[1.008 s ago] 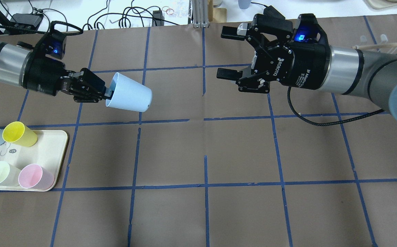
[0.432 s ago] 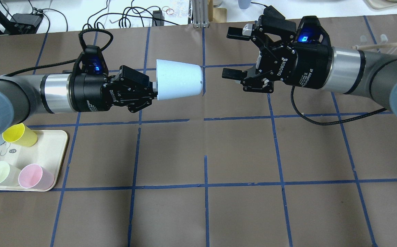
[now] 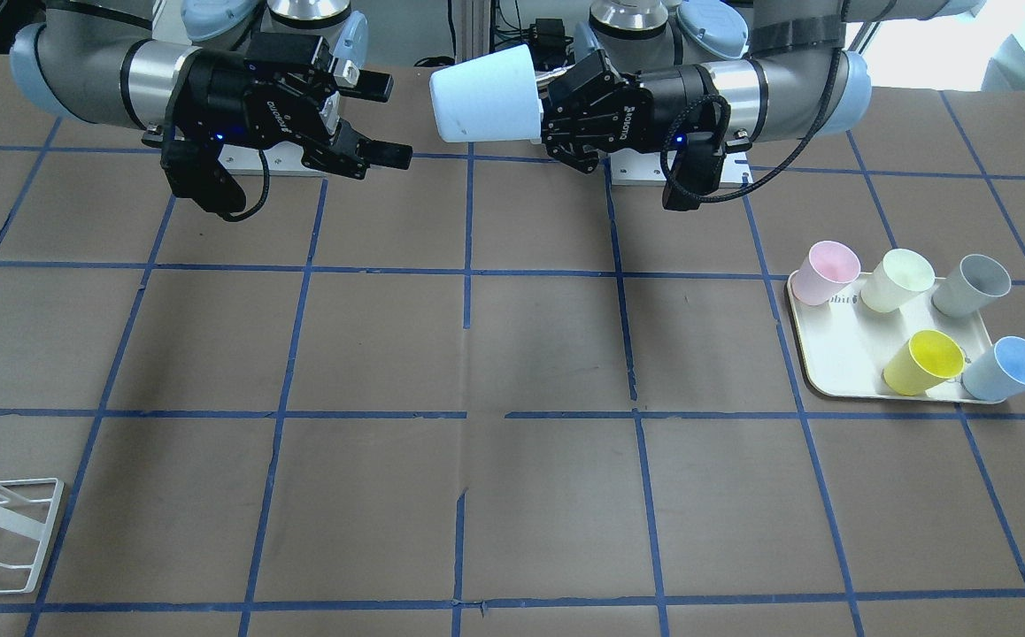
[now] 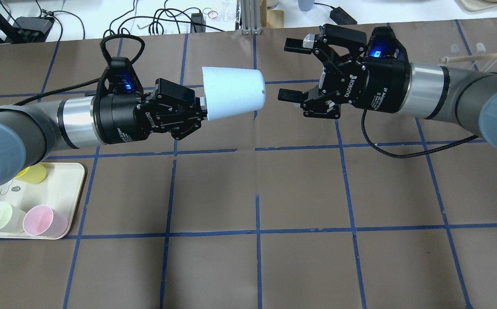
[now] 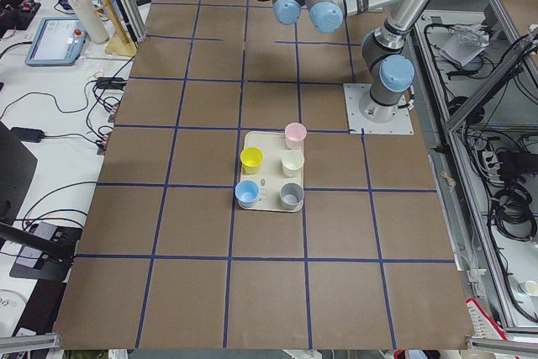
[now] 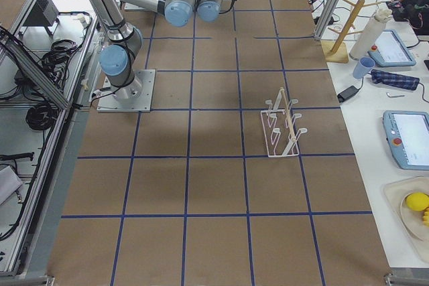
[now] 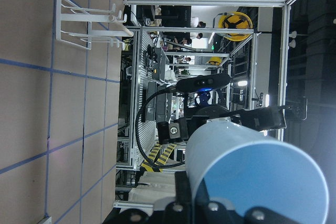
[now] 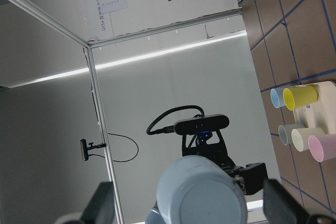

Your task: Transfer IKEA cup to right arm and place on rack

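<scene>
My left end effector (image 4: 202, 112), gripping the IKEA cup (image 4: 233, 92), has carried it nearer the right end effector (image 4: 290, 69), jaws spread; I judge handover is next.

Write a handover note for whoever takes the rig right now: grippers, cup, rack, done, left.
Left gripper: shut on the IKEA cup at its rim, cup level in the air, base toward the right gripper.
Right gripper: open, empty, facing the cup's base, not touching.
Rack: on the robot's right, no cup on it.
Done: cup lifted and presented.
Left: right grasp, left release, place on rack.
</scene>
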`<state>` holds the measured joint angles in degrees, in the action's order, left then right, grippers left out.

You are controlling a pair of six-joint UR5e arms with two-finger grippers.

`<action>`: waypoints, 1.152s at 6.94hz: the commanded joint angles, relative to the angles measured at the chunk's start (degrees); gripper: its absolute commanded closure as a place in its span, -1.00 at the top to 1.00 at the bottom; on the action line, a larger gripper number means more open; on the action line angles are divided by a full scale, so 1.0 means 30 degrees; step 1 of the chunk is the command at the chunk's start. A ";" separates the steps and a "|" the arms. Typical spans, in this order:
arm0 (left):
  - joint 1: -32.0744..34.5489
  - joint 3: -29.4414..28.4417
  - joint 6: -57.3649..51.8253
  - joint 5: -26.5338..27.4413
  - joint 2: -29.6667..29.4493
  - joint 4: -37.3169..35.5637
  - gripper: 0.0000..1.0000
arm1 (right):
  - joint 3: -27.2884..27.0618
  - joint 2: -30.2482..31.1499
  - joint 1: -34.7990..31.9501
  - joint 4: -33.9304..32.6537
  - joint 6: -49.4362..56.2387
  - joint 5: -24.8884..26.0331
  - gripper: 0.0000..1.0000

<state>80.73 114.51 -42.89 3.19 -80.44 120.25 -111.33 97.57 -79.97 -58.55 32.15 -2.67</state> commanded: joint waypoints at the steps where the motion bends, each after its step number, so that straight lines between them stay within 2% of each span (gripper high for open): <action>1: 0.0219 0.0207 0.0057 -0.0362 0.0446 0.0025 -1.00 | -0.0009 0.0230 -0.0148 0.1319 -0.0199 0.0041 1.00; 2: 0.0421 0.0207 0.0144 -0.0420 0.0651 0.0025 -1.00 | 0.0252 0.0464 -0.0178 0.2832 -0.0200 0.0041 1.00; 6: 0.0570 0.0207 0.0526 -0.0362 0.0828 -0.0004 -1.00 | 0.0225 0.1782 -0.0267 0.3314 -0.0259 0.0246 1.00; 8: 0.0570 0.0207 0.0467 -0.0332 0.0829 -0.0004 -1.00 | 0.0167 0.1756 -0.0704 0.3434 0.0004 0.0217 1.00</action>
<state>82.44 115.14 -41.39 2.16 -77.98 120.23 -110.74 102.87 -81.41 -48.44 31.78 -1.96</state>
